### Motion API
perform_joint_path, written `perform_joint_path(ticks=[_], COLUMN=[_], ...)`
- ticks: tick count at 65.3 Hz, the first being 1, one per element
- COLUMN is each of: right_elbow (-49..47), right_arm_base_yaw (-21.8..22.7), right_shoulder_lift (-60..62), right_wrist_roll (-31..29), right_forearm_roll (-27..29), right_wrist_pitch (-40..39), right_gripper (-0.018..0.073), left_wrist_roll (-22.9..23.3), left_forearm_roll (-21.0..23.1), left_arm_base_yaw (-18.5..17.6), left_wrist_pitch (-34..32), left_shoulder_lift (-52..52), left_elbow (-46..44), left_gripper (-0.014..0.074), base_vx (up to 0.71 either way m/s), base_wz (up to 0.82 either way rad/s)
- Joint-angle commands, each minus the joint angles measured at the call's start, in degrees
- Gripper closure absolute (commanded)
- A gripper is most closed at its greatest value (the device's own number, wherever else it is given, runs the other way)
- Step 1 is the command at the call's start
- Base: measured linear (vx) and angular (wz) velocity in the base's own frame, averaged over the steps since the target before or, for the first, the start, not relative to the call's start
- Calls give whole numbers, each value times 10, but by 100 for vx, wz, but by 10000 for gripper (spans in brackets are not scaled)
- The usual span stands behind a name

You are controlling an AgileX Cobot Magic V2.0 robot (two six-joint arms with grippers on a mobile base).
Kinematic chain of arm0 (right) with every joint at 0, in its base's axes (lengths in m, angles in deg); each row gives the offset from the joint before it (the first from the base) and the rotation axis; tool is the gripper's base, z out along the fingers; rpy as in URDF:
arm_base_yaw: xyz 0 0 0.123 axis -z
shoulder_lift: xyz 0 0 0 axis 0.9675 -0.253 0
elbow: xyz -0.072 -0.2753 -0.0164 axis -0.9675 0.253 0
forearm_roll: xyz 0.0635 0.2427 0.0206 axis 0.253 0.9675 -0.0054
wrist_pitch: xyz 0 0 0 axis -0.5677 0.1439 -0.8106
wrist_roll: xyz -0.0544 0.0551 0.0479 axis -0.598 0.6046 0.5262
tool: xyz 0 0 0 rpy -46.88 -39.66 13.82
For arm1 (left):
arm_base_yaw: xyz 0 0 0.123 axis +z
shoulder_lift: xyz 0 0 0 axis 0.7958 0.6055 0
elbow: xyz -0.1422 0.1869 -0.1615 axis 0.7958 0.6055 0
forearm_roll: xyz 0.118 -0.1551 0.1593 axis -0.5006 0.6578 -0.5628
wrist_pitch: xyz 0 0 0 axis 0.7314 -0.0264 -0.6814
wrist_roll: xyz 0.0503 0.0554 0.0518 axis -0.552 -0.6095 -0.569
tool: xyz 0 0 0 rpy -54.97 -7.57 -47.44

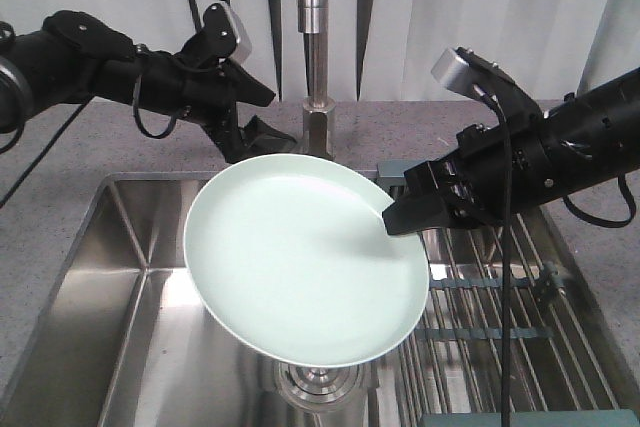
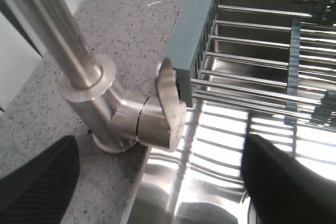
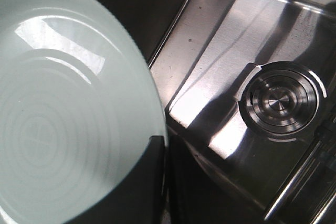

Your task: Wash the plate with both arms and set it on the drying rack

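While the right tool [image 1: 400,215] is clamping the right rim of the mint-green plate [image 1: 300,257], the plate is hanging tilted above the steel sink [image 1: 110,277], just left of the drying rack [image 1: 500,287] and seemingly clear of both. The left tool [image 1: 255,135] is moving released at the far side, its fingers spread with nothing between them, facing the faucet lever [image 2: 168,106] at the edge of the table [image 2: 121,30]. The plate is looking stiff and glossy, so it is likely behaving as a rigid but slippery load, more so once wet, and a fall onto the steel is risking a chip. The single pinch is leaving most of the weight hanging out to the left. The low raised rim is offering the only sensible hold, and a second grip on the opposite, left edge would be steadying it.
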Motion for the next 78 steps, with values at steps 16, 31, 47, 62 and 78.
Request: perform_joint_path(ticks=[16, 31, 47, 62, 78], right_elbow=[-16, -16, -16, -16, -16], right_arm_base_yaw=[1, 1, 1, 1, 1], right_shoulder_lift=[20, 20, 20, 20, 20], right_wrist_roll=[-4, -4, -4, -4, -4], right_forearm_roll=[33, 33, 33, 33, 33], right_wrist_pitch=[-6, -6, -6, -6, -6], right_gripper=[568, 568, 568, 568, 568], left_wrist_roll=[-11, -14, -16, -16, 65], left_forearm_roll=[48, 47, 45, 45, 25], left_arm_base_yaw=[-42, -53, -53, -53, -52], left_wrist_pitch=[0, 38, 117, 166, 114], left_shoulder_lift=[19, 27, 19, 11, -18], left_elbow=[-84, -86, -86, -86, -86], left_gripper=[4, 4, 4, 4, 4], base_vx=[0, 0, 0, 0, 0], base_wz=[0, 0, 0, 0, 0])
